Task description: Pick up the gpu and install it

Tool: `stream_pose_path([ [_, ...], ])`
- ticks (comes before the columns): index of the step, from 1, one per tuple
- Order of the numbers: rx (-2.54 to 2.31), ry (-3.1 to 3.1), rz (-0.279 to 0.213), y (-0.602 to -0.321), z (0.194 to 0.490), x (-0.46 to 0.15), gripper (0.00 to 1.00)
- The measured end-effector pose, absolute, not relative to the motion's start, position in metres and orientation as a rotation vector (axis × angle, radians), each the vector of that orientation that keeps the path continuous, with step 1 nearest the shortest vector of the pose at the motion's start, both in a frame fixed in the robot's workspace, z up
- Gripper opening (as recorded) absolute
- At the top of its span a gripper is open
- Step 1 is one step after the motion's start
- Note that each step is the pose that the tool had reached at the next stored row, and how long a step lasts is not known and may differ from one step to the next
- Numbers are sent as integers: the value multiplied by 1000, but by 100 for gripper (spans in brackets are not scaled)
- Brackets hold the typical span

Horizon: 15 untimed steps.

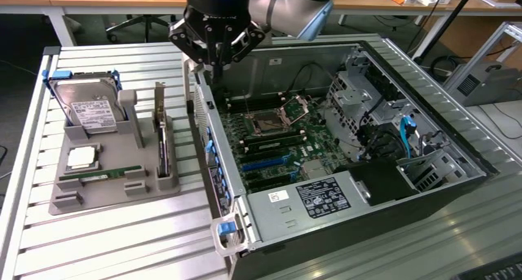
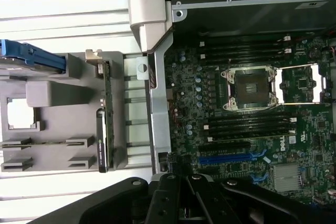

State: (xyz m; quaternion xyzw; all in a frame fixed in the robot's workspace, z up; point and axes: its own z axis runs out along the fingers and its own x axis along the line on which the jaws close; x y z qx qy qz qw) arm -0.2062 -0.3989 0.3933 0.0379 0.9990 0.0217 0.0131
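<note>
Computer case (image 1: 367, 231), side panel off, laid flat on slatted metal table (image 1: 122, 243), one corner close to the exterior camera with grey latch (image 1: 226, 230) and blue tab. Inside case: green motherboard (image 1: 282, 147); open CPU socket (image 1: 268, 122) near the middle; blue expansion slot (image 1: 265, 164) toward the latch end; power supply sticker (image 1: 322, 197) at the latch end; blue cable (image 1: 405, 136) along the wall opposite the latch side. Outside case, just beside its latch-side wall: grey holder (image 1: 114, 197) carrying spare parts. Gpu (image 1: 162, 136) (image 2: 103, 124) in the holder slot nearest the case, standing on its long edge, parallel to the case wall, silver bracket at the end away from the latch, untouched. Hard drive (image 1: 90, 109) with white label and blue rails, propped upright at the holder corner farthest from the case. Square silver chip (image 1: 82, 158) and narrow green RAM stick (image 1: 99, 176) on the holder side away from the case. Gripper (image 1: 217, 72) above the case's latch-side rim at the end away from the latch, pointing down, fingers pressed together, nothing held, well apart from the gpu.
</note>
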Motion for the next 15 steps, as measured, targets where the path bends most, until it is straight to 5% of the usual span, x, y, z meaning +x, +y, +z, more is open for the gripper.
stream_pose_path([
  [15,118,3112,68,-399,393,-212,11],
])
